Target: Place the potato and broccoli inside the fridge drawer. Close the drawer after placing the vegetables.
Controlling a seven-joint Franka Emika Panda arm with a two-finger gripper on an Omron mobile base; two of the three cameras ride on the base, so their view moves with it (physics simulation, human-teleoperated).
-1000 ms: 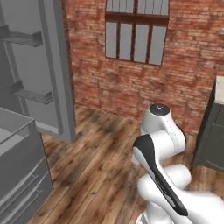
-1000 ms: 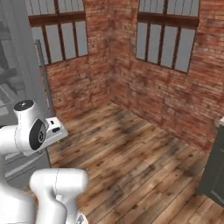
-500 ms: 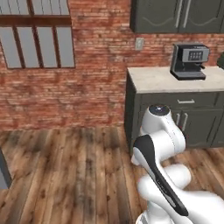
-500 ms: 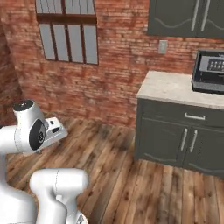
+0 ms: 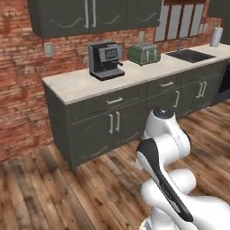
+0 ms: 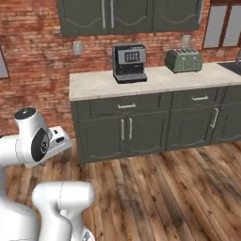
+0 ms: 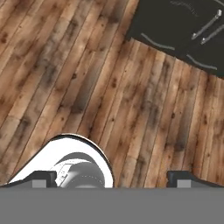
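Base has swung round: fridge gone from view, now facing counter (image 6: 155, 82) with coffee machine (image 6: 129, 62) and toaster (image 6: 183, 60). Gripper (image 7: 111, 177) wide, empty, over floor. Potato, broccoli, drawer location unknown; still searching.

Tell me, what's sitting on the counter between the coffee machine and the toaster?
Nothing. In the right base view the light countertop is bare between the black coffee machine and the green toaster; the brick wall shows behind the gap.

Dark grey-green cabinets (image 6: 141, 129) are carrying a pale speckled tabletop (image 6: 101, 84), red brick wall (image 6: 33, 61) behind, brown-streaked plank floor (image 7: 87, 78) showing beneath the claw
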